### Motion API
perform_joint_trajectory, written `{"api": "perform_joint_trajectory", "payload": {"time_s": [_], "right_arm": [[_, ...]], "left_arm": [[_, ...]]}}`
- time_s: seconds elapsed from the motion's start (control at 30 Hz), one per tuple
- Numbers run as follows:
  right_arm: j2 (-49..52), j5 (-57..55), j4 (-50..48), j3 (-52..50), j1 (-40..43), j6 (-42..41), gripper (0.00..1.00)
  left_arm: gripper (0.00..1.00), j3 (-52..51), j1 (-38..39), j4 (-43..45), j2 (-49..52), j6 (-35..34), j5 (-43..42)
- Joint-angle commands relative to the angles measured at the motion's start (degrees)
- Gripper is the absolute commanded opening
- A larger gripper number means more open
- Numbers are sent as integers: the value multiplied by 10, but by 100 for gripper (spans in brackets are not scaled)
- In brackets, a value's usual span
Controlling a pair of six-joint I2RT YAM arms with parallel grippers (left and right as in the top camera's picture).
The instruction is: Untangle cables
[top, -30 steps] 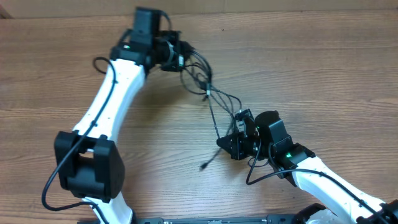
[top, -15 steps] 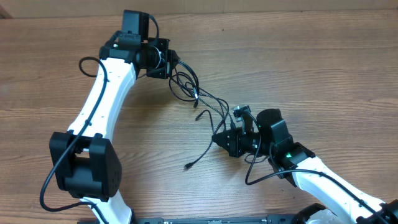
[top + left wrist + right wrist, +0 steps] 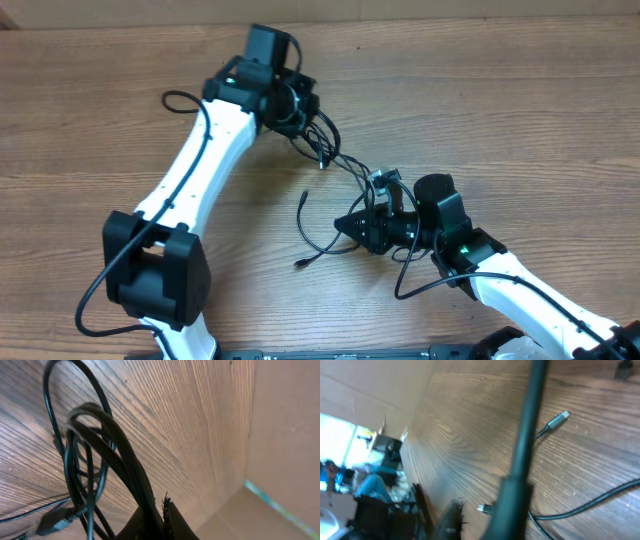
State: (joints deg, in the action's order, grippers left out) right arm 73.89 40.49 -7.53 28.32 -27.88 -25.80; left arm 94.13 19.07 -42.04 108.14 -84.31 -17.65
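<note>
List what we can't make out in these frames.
Left wrist: cables cut off by the left and bottom edges.
Overhead: left gripper fingers hidden under its wrist; cable crossings too thin to trace.
Right wrist: blurred, and a close dark shape crosses the view; right gripper open or shut unclear.

I count 2: left gripper (image 3: pixel 305 108) & right gripper (image 3: pixel 345 224); 1 tangle of cables (image 3: pixel 345 165) btwn them; 2 loose plugs (image 3: pixel 300 263) beside the right one.
</note>
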Motion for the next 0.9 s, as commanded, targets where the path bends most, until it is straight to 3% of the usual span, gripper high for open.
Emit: {"api": "perform_joint_trajectory", "payload": {"time_s": [0.0, 0.17, 0.2, 0.23, 0.3, 0.4, 0.5, 0.6, 0.87], "right_arm": [[0, 9, 1, -2, -2, 6, 30], [0, 5, -22, -2, -2, 5, 49], [0, 5, -29, -2, -2, 5, 62], [0, 5, -36, -2, -2, 5, 68], [0, 5, -50, -2, -2, 5, 72], [0, 5, -64, -2, -2, 5, 79], [0, 0, -58, -2, -2, 6, 88], [0, -21, -48, -2, -2, 5, 99], [0, -125, 2, -2, -2, 5, 100]], "left_arm": [[10, 16, 12, 2, -20, 45, 35], [15, 16, 16, -3, -20, 129, 35], [16, 16, 17, -7, -20, 137, 35], [17, 16, 18, -14, -20, 139, 35], [21, 16, 20, -30, -20, 139, 35], [37, 16, 21, -51, -20, 155, 35], [65, 16, 22, -72, -20, 201, 37], [80, 16, 22, -80, -20, 217, 49], [84, 16, 23, -106, -16, 276, 128]]}}
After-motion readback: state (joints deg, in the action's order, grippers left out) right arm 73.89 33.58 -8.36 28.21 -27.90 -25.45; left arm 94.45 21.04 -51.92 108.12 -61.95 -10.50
